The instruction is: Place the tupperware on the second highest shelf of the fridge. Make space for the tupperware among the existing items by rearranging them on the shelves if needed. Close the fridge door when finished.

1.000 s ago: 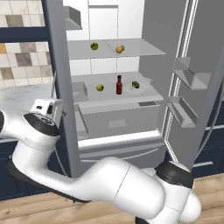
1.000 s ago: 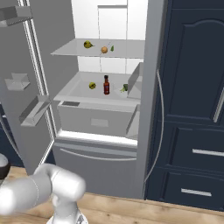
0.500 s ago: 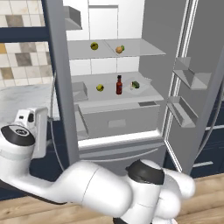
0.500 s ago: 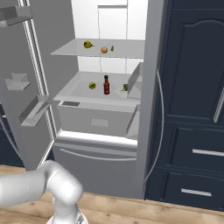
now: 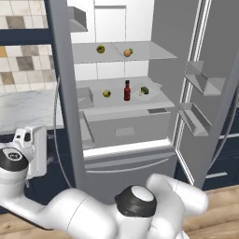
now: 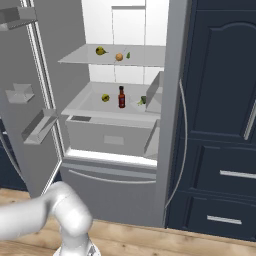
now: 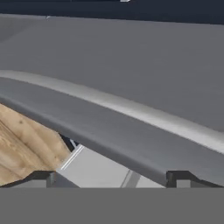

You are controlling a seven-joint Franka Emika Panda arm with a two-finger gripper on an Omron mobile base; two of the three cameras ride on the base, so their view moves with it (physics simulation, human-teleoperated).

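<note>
Grey left door handle [image 7: 131,118] of the fridge [image 5: 121,154] now fills the hand camera; arm has swung left toward it. Tool [image 7: 109,177] released, jaws wide, empty. Tupperware [image 5: 146,91] sits on the second highest shelf [image 5: 116,100] beside the bottle [image 5: 126,90]. Judging door closing is next.

A: Lighting check? Flat, even render light, no hard shadows; fridge [image 5: 116,121] interior is brightest, back wall near white at 12 o'clock.

B: Agreed. Soft highlight runs along the door handle [image 7: 131,111] in the hand view, 9 to 3 o'clock. Slight softness and pixelation there, no glare, no edge distortion.
</note>
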